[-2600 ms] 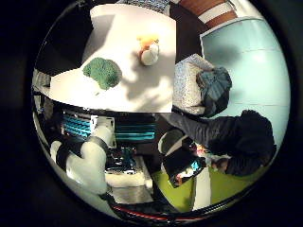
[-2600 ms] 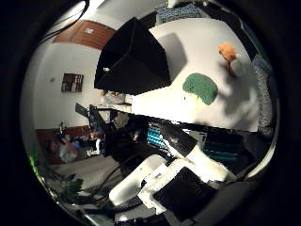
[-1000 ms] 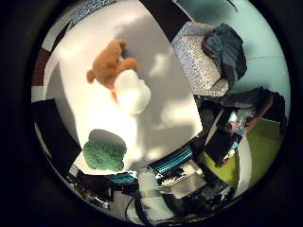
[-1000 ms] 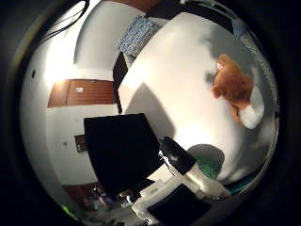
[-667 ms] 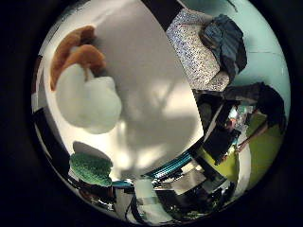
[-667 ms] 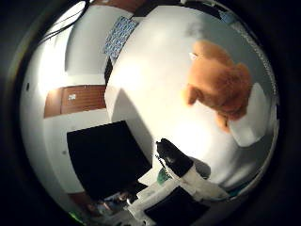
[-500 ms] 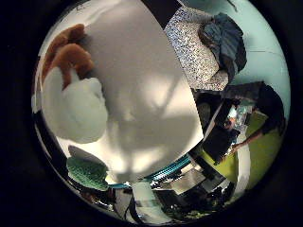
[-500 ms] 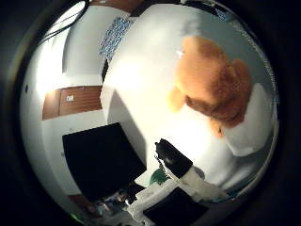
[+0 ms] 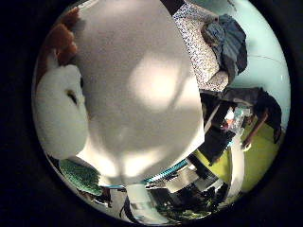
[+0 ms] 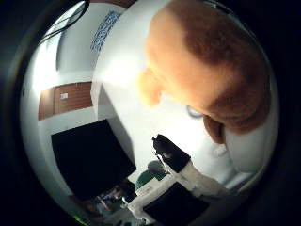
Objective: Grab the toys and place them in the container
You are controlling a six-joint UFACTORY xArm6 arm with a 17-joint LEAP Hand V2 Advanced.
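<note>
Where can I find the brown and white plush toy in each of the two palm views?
Little finger side palm view: the plush toy lies on the white table, beside the green toy.
Thumb side palm view: it fills much of the picture, close to the palm, beyond the hand.
Shared landmark: the white table.

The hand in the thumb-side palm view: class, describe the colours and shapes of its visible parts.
The hand shows a boxy white finger segment ending in a rounded black tip. Beneath it sits a flat black block edged by white, angular body pieces.
</note>
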